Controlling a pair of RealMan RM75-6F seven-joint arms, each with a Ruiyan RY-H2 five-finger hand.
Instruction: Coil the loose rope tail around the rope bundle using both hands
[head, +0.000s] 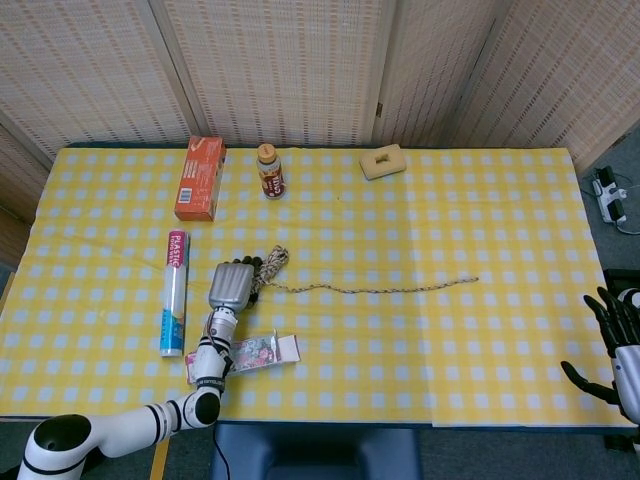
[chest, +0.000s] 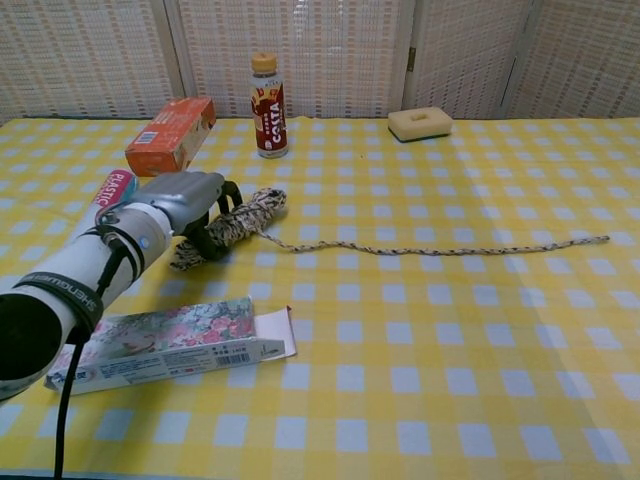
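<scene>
A speckled rope bundle (chest: 238, 222) lies on the yellow checked table, left of centre, and my left hand (chest: 185, 200) grips it with fingers curled around its middle. In the head view the rope bundle (head: 270, 265) pokes out beyond my left hand (head: 232, 285). The loose rope tail (chest: 440, 249) runs rightward from the bundle flat on the cloth, ending at the right; the head view shows the tail (head: 380, 290) too. My right hand (head: 622, 340) hangs off the table's right edge, fingers spread, holding nothing.
An orange box (chest: 170, 134), a brown bottle (chest: 269, 107) and a beige sponge block (chest: 420, 123) stand along the far side. A plastic wrap roll (head: 175, 292) lies left of my left hand. A floral flat box (chest: 170, 342) lies near the front edge.
</scene>
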